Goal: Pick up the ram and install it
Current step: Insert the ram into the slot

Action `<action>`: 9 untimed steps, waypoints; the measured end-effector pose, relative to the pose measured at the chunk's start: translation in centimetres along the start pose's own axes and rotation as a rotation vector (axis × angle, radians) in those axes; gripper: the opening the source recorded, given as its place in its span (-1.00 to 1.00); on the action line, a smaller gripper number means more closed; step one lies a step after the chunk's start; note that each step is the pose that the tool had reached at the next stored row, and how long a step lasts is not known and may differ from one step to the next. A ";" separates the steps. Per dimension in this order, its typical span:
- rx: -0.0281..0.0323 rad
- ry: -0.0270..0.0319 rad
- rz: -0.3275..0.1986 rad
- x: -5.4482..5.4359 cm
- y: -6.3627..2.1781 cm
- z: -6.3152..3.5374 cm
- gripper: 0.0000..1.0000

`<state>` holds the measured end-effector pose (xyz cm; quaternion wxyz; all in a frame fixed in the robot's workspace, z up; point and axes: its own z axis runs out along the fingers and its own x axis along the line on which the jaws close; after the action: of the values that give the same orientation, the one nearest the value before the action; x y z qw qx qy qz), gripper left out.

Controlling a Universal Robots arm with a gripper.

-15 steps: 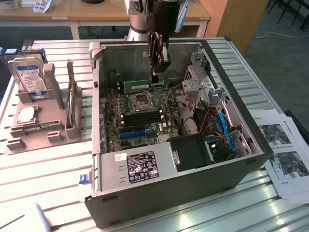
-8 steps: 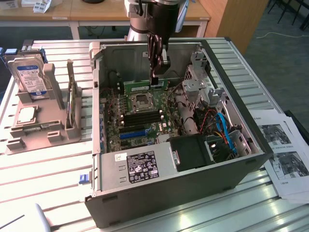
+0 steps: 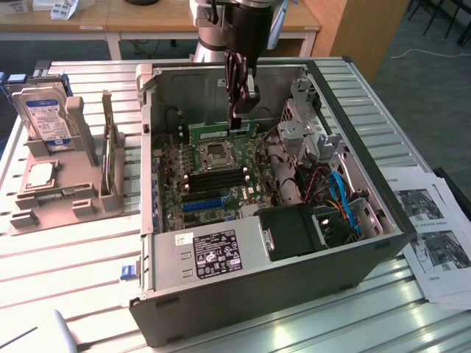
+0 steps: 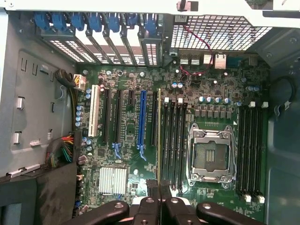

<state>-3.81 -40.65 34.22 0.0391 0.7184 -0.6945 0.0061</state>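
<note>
My claw (image 3: 237,123) is nearly closed, pinched on the top edge of the ram (image 3: 213,133), a long, thin green circuit-board stick. I hold it on edge inside the open grey metal computer case (image 3: 294,287), which sits on the slatted metal worktop (image 3: 73,279). The stick hangs clear above the green motherboard (image 3: 243,193), to one side of the square silver processor socket (image 3: 215,153).

In the wrist view, the ram (image 4: 160,136) shows as a thin line running away from my claw (image 4: 160,187). It lies parallel to the long black plastic memory slots (image 4: 174,140) and just beside the nearest one. The blue expansion slot (image 4: 142,122) lies on its other side.

As I judge it, the work here is alignment. The stick must stand upright and square over one slot, and I need an even push along its length so neither end seats first. A tilted entry could jam it or strain the board.
</note>
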 end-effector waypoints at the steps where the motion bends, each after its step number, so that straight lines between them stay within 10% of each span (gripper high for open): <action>1: 0.0000 -0.0001 0.000 0.0 0.00 0.00 -0.76; 9: 0.0000 -0.0001 0.000 -0.1 -0.05 1.06 -0.76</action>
<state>-3.81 -40.65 33.15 0.0391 0.7184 -0.6945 0.0061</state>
